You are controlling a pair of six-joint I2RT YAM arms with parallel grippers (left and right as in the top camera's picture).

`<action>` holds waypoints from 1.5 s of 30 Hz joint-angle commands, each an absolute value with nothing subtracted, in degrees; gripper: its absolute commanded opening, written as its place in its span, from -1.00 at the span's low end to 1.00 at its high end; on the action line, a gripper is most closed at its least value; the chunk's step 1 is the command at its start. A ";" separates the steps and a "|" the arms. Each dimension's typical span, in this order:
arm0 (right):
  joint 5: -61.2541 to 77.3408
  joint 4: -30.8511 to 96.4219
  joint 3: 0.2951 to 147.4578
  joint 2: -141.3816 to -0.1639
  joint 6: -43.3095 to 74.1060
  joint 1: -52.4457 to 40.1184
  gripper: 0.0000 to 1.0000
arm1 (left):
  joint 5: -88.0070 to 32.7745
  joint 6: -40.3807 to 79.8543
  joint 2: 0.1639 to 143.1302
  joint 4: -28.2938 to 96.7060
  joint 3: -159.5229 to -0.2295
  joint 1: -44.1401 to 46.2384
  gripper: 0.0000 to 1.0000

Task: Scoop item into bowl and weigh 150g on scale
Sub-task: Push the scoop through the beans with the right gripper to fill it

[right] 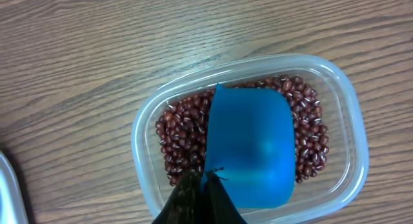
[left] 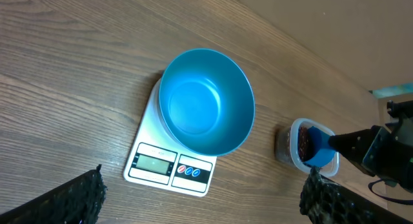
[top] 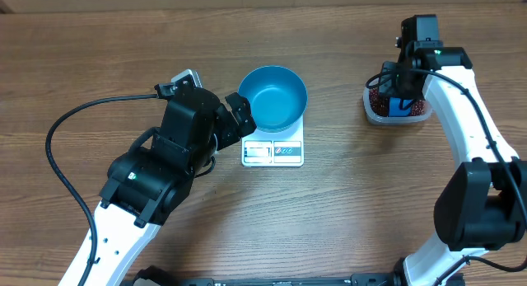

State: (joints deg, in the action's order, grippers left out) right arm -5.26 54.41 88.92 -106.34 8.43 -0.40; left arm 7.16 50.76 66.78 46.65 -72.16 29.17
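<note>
The teal bowl [top: 276, 95] stood on the white scale [top: 272, 152], between the two arms; the scale's display [left: 153, 163] and the red and blue button marks beside it were too small to read; the left gripper [top: 241, 114] hung just beside the bowl, jaws spread wide, holding nothing; the right gripper [right: 203, 192] was clamped tight on the blue scoop [right: 251, 146], which lay over the red-brown beans [right: 181, 137] inside the clear tub [right: 342, 101], well apart from the scale.
</note>
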 commanded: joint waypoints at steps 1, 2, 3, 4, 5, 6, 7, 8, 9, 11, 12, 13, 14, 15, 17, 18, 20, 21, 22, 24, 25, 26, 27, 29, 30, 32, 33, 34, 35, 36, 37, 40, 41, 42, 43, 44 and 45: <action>-1.15 53.65 89.21 -106.65 8.97 -0.56 -0.92 | 8.10 49.69 66.37 46.48 -73.23 29.23 0.99; -1.15 53.67 89.21 -106.65 8.97 -0.56 -0.92 | 8.10 49.69 66.37 46.48 -73.23 29.23 0.99; -1.13 53.67 89.21 -106.65 8.97 -0.56 -0.92 | 8.10 49.69 66.37 46.48 -73.23 29.23 0.99; -1.13 53.67 89.21 -106.65 8.97 -0.56 -0.92 | 8.10 49.69 66.37 46.48 -73.23 29.23 0.99; -1.13 53.67 89.21 -106.65 8.97 -0.56 -0.92 | 8.10 49.69 66.37 46.48 -73.23 29.23 0.99; -1.10 53.67 89.21 -106.65 8.99 -0.56 -0.92 | 8.10 49.69 66.37 46.48 -73.23 29.23 0.99; -1.10 53.67 89.21 -106.65 8.97 -0.56 -0.92 | 8.10 49.69 66.37 46.48 -73.23 29.23 0.99; -1.06 53.67 89.21 -106.65 8.99 -0.56 -0.92 | 8.10 49.69 66.37 46.48 -73.23 29.23 0.99; -0.82 53.67 89.21 -106.65 8.97 -0.49 -0.92 | 8.10 49.69 66.37 46.48 -73.23 29.23 0.99; 0.25 53.67 89.21 -106.65 8.97 -0.21 -0.92 | 8.10 49.69 66.37 46.48 -73.23 29.23 0.99; 1.32 53.65 89.21 -106.63 8.97 0.27 -0.92 | 8.10 49.69 66.37 46.48 -73.23 29.23 0.99; 2.02 53.65 89.21 -106.65 8.97 0.67 -0.92 | 8.10 49.69 66.37 46.48 -73.23 29.23 0.99; 2.66 53.69 89.21 -106.65 8.97 1.13 -0.92 | 8.10 49.69 66.37 46.48 -73.23 29.23 0.99; 3.16 53.80 89.21 -106.65 8.97 1.58 -0.92 | 8.10 49.69 66.37 46.48 -73.23 29.23 0.99; 3.64 54.15 89.21 -106.63 8.97 2.48 -0.92 | 8.10 49.69 66.37 46.48 -73.23 29.23 0.99; 3.81 54.41 89.21 -106.65 8.97 2.96 -0.92 | 8.10 49.69 66.37 46.48 -73.23 29.23 0.99; 4.10 54.83 89.21 -106.65 8.95 3.81 -0.92 | 8.10 49.69 66.37 46.48 -73.23 29.23 0.99; 4.47 55.00 89.21 -106.63 8.93 4.29 -0.92 | 8.10 49.69 66.37 46.48 -73.23 29.23 0.99; 4.93 55.13 89.21 -106.65 8.91 4.73 -0.92 | 8.10 49.69 66.37 46.48 -73.23 29.23 0.99; 6.13 55.20 89.21 -106.65 8.71 5.41 -0.92 | 8.10 49.69 66.37 46.48 -73.23 29.23 0.99; 6.66 55.20 89.21 -106.65 8.67 5.74 -0.92 | 8.10 49.69 66.37 46.48 -73.23 29.23 0.98; 7.05 55.20 89.21 -106.63 8.64 5.91 -0.92 | 8.10 49.69 66.37 46.48 -73.23 29.23 0.99; 7.68 55.20 89.21 -106.65 8.51 6.15 -0.92 | 8.10 49.69 66.37 46.48 -73.23 29.23 0.99; 8.38 55.27 89.21 -106.65 8.51 6.42 -0.92 | 8.10 49.69 66.37 46.48 -73.23 29.23 0.99; 9.08 55.37 89.21 -106.65 8.51 6.59 -0.92 | 8.10 49.69 66.37 46.48 -73.23 29.23 0.99; 9.74 55.57 89.21 -106.65 8.49 6.94 -0.92 | 8.10 49.69 66.37 46.48 -73.23 29.23 0.99; 10.07 55.68 89.21 -106.65 8.49 7.18 -0.92 | 8.10 49.69 66.37 46.48 -73.23 29.23 0.99; 10.22 55.81 89.21 -106.65 8.51 7.33 -0.92 | 8.10 49.69 66.37 46.48 -73.23 29.23 0.99; 10.24 55.94 89.21 -106.65 8.51 7.55 -0.92 | 8.10 49.69 66.37 46.48 -73.23 29.23 0.99; 10.24 56.12 89.21 -106.65 8.51 7.79 -0.92 | 8.10 49.69 66.37 46.48 -73.23 29.23 0.99; 10.24 56.31 89.21 -106.65 8.51 8.03 -0.92 | 8.10 49.69 66.37 46.48 -73.23 29.23 0.99; 10.52 56.90 89.21 -106.65 8.51 8.78 -0.92 | 8.10 49.69 66.37 46.48 -73.23 29.23 0.99; 10.79 57.08 89.21 -106.65 8.51 9.04 -0.92 | 8.10 49.69 66.37 46.48 -73.23 29.23 1.00; 11.14 57.14 89.21 -106.65 8.51 9.19 -0.92 | 8.10 49.69 66.37 46.48 -73.23 29.23 0.99; 11.84 57.19 89.21 -106.65 8.51 9.45 -0.92 | 8.10 49.69 66.37 46.46 -73.23 29.23 0.99; 12.40 57.19 89.21 -106.65 8.51 9.65 -0.92 | 8.10 49.69 66.37 46.48 -73.23 29.23 0.99; 12.88 57.19 89.21 -106.65 8.51 9.80 -0.92 | 8.10 49.69 66.37 46.48 -73.23 29.23 0.99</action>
State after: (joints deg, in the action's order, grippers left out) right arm 10.50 56.51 88.95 -106.34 8.32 8.99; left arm 7.16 50.76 66.78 46.65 -72.16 29.17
